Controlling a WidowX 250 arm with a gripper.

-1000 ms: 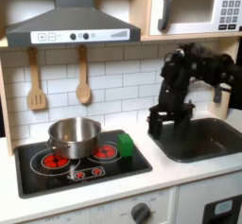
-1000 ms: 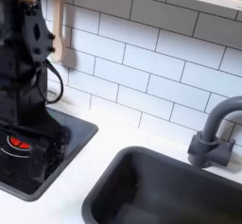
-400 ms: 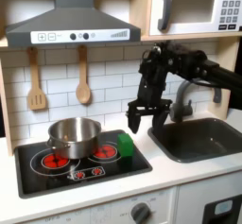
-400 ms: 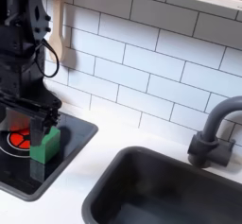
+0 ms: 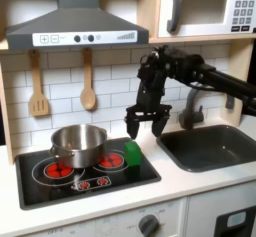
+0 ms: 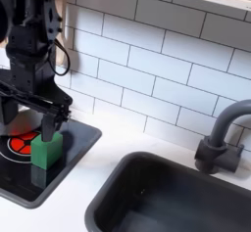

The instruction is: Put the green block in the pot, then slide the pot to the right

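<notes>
Gripper spread above the green block on the stove

In the first exterior view the gripper [image 5: 145, 127], fingers apart, hovers above the green block [image 5: 132, 153], just beside the pot [image 5: 79, 144]. In the second exterior view the block [image 6: 46, 149] sits on the stovetop [image 6: 78, 138] beneath it.

A white worktop [image 5: 185, 181] carries a black stove top [image 5: 60, 184] set toward its left end in the first exterior view and a dark sink [image 5: 212, 145] sunk into its right end, with a grey tap [image 6: 218, 138] at the back edge. On the stove top a silver pot [image 5: 79, 144] stands between the two burners, and a green block [image 5: 132, 153] rests at the stove top's right edge, beside the pot.
</notes>
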